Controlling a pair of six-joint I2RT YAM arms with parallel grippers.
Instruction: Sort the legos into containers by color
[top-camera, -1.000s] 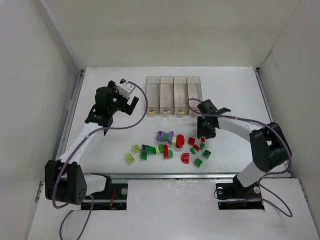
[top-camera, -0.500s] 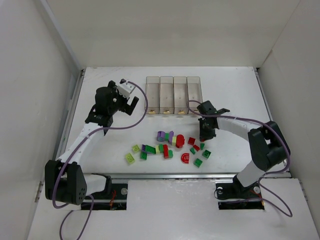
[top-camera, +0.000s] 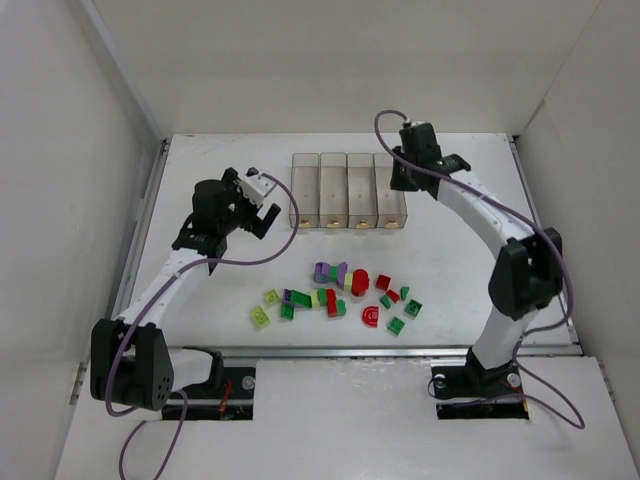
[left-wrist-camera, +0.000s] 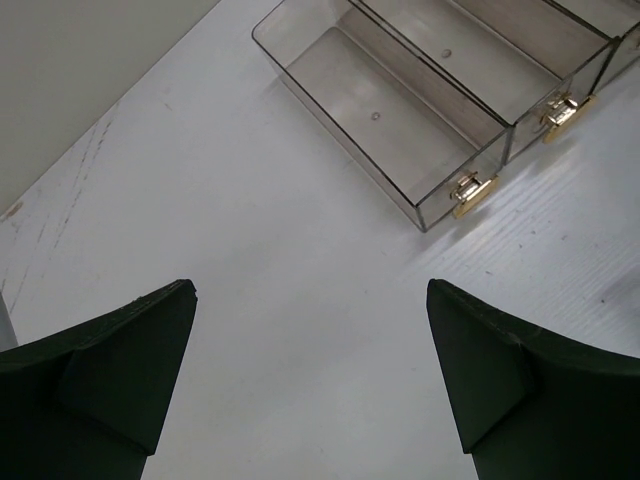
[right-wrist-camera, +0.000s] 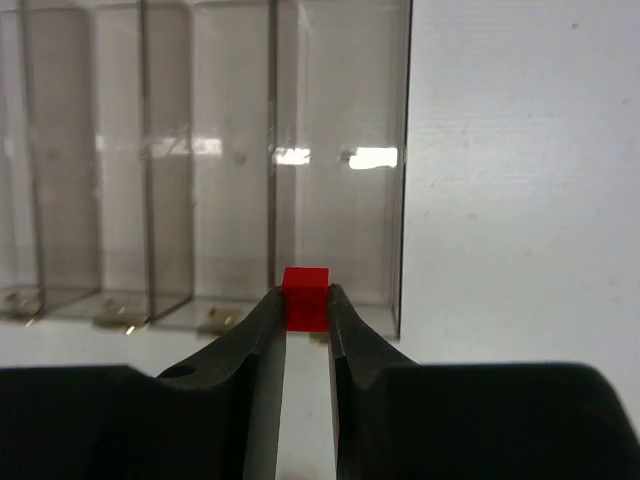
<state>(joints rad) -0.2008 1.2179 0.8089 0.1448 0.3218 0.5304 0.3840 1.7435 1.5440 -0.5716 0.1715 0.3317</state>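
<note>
The right tool (right-wrist-camera: 305, 312) is clamped on a red lego (right-wrist-camera: 305, 284) above the containers (top-camera: 348, 190), in the upper centre of the overhead view. From the wrist view the brick sits just inside the rightmost one, close to its dividing wall (right-wrist-camera: 274, 150). To drop it well, I judge the tool should shift toward that bin's middle and lower into the mouth. Then it should part its jaws only slightly, so the brick neither bounces out nor crosses over. The left tool (left-wrist-camera: 310, 330) hangs empty, jaws wide apart, over bare tabletop (left-wrist-camera: 250, 250) left of the bins. The other legos (top-camera: 340, 290) lie at lower centre.
</note>
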